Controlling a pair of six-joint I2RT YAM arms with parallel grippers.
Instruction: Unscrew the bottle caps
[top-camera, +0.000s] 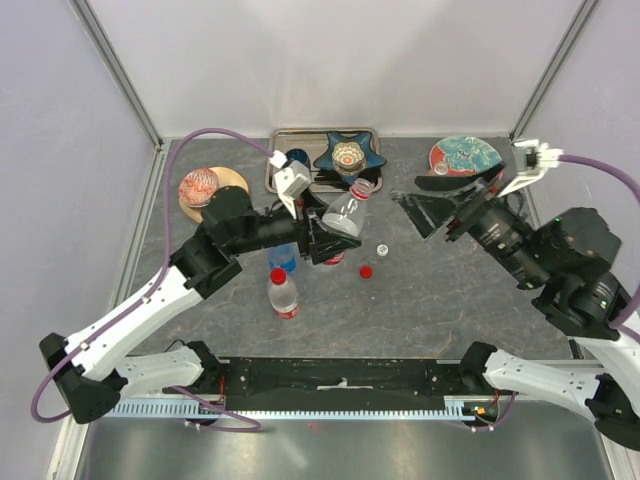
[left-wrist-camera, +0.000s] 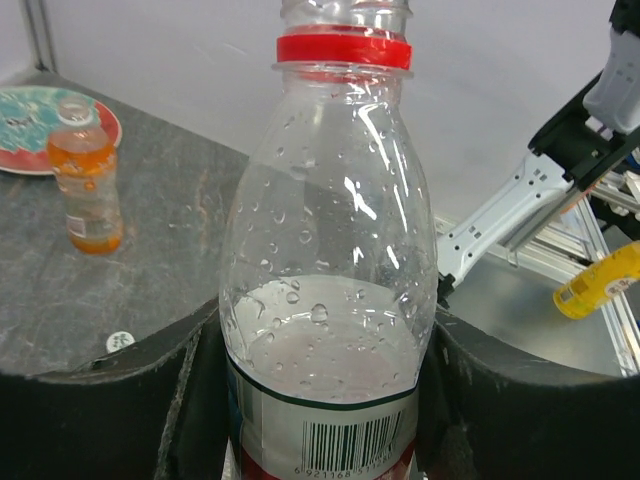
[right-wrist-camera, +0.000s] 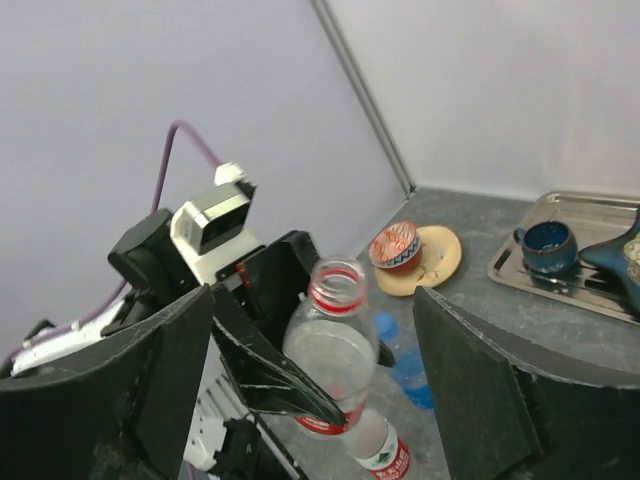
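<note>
My left gripper (top-camera: 333, 236) is shut on a clear bottle (top-camera: 347, 213) with a red-and-white label and holds it tilted above the table. Its neck (left-wrist-camera: 343, 48) is open, with only a red ring on it. The left wrist view shows its body (left-wrist-camera: 328, 300) between my jaws. My right gripper (top-camera: 442, 207) is open and empty, just right of the neck, facing the bottle (right-wrist-camera: 335, 345). A red cap (top-camera: 366, 271) and a white cap (top-camera: 382, 249) lie on the table. A second clear bottle (top-camera: 283, 294) stands capped red. A blue bottle (top-camera: 283, 257) stands behind it. The orange bottle (left-wrist-camera: 85, 190) stands by a plate.
A metal tray (top-camera: 285, 135) at the back holds a dark blue cup (right-wrist-camera: 548, 246) and a star-shaped dish (top-camera: 348, 154). A patterned plate (top-camera: 467, 156) lies at the back right. A bowl on a wooden disc (top-camera: 200, 187) sits at the back left.
</note>
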